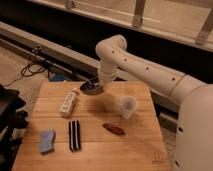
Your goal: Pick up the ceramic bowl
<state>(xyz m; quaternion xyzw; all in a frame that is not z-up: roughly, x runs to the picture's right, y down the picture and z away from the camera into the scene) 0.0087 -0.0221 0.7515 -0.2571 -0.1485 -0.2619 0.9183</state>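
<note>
While a blue sponge (47, 141) and clear cup (128, 106) sit nearer on the tabletop (130, 150), the gripper (102, 86) grasps the ceramic bowl (91, 88) at the far edge; a level, slow lift should prevent slipping.
</note>
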